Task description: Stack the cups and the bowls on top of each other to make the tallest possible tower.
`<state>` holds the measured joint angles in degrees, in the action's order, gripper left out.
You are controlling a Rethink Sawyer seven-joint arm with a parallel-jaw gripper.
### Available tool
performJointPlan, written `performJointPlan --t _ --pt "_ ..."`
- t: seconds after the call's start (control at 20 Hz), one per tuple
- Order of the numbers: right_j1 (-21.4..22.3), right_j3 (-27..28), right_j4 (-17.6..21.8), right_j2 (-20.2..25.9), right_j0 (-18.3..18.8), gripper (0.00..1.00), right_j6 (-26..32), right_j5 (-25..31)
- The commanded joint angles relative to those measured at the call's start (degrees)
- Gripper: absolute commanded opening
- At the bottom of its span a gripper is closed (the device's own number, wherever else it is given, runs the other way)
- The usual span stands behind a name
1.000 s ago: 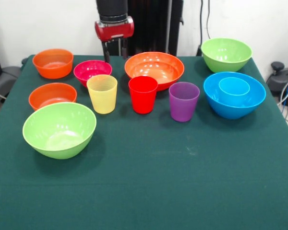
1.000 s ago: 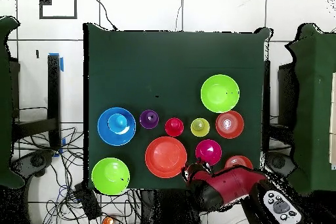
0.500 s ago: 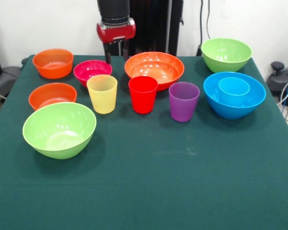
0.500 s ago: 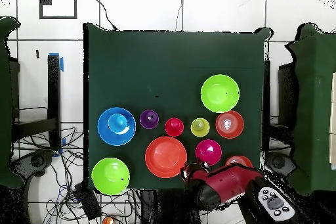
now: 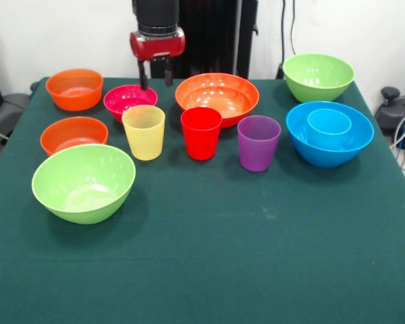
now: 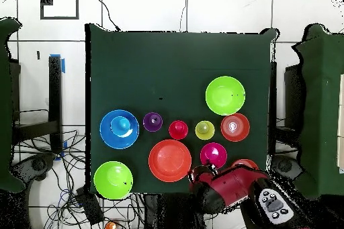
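My gripper [image 5: 155,75] hangs open and empty at the table's far side, above the far rim of the small magenta bowl [image 5: 129,99], left of the wide orange bowl [image 5: 217,95]. In the overhead view the gripper [image 6: 201,172] sits just below the magenta bowl [image 6: 213,154]. The yellow cup [image 5: 144,131], red cup [image 5: 201,132] and purple cup [image 5: 258,142] stand upright in a row. The light blue cup [image 5: 329,122] sits inside the large blue bowl [image 5: 310,145]. Two small orange bowls [image 5: 74,88] [image 5: 73,133] are at the left. Lime green bowls stand at front left [image 5: 84,181] and far right [image 5: 318,75].
The green cloth table [image 5: 243,256] stretches wide in front of the row of cups. The black pedestal [image 5: 212,34] stands behind the wide orange bowl. Cables lie beside the table in the overhead view [image 6: 40,159].
My gripper has moved only very slightly, staying above the magenta bowl's far rim. No cup or bowl has moved.
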<state>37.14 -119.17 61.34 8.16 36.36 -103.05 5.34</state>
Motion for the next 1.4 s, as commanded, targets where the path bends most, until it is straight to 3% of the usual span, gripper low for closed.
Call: performJointPlan --t 0.05,0.3,0.45,0.65,1.4 --pt "-1.26 7.29 3.06 -1.00 -3.80 1.00 -2.63 -0.27" --pt "-1.85 6.73 1.85 -0.76 -2.78 1.00 -2.52 -0.57" --pt "-2.69 4.13 -0.43 3.73 2.21 1.00 -0.89 0.88" --pt "-4.00 3.04 -1.37 5.25 4.36 1.00 -0.91 1.77" --pt "-6.68 2.73 -1.89 8.55 9.29 1.00 0.72 3.77"
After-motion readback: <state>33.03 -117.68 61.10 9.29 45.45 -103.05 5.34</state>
